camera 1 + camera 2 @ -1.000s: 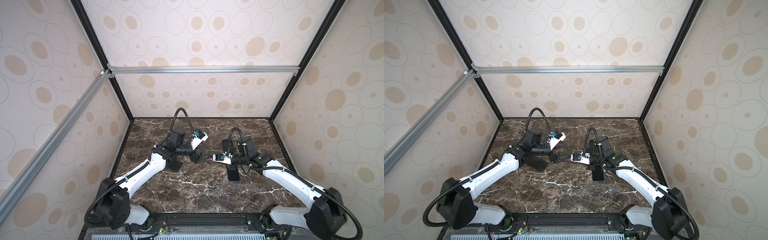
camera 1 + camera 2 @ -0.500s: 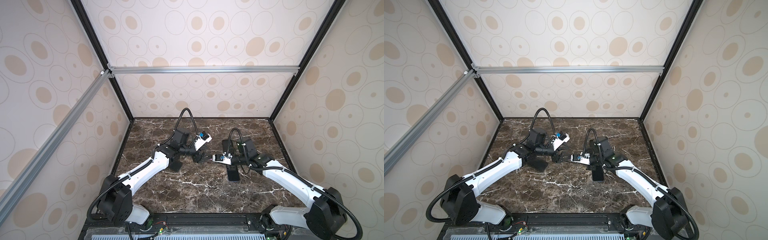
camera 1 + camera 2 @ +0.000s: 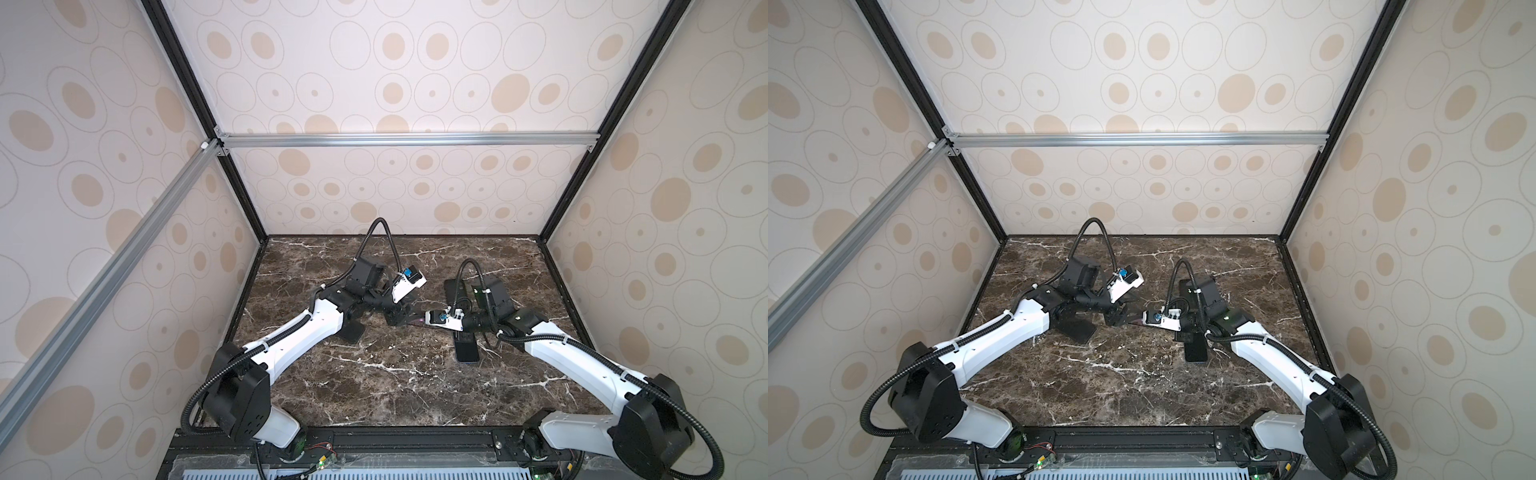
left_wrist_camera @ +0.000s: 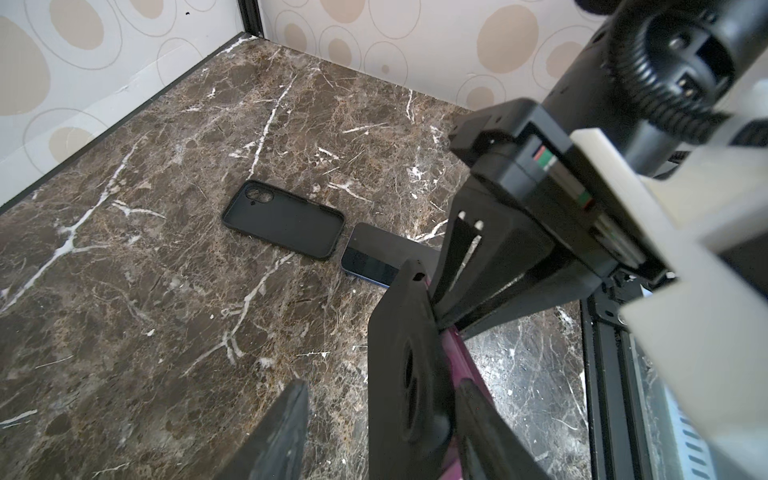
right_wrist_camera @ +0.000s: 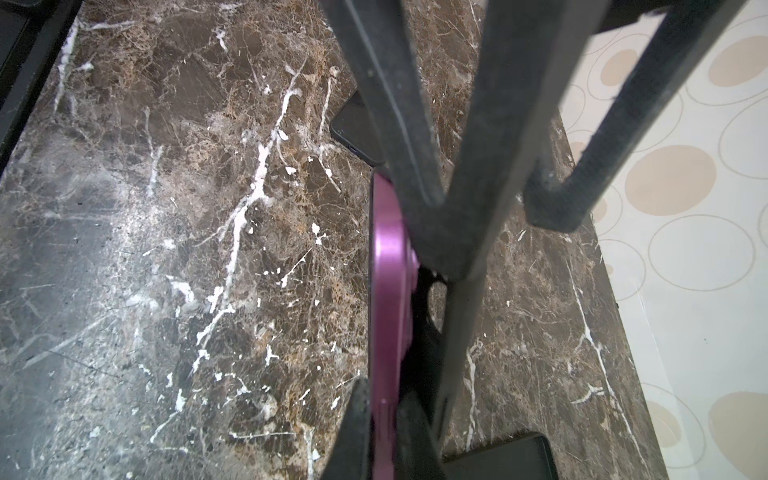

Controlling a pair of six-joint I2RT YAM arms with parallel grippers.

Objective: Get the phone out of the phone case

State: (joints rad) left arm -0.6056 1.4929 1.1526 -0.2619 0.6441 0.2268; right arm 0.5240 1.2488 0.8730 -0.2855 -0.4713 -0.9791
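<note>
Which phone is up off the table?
The purple phone, gripped by the right fingers; the blue-edged phone lies flat beside the empty black case.

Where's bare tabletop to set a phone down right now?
Free: the front-middle marble between the two arm bases, and the back-right corner behind the empty case. Crowded: mid-table around the held purple phone, with the empty case and blue phone on the right arm's side.
</note>
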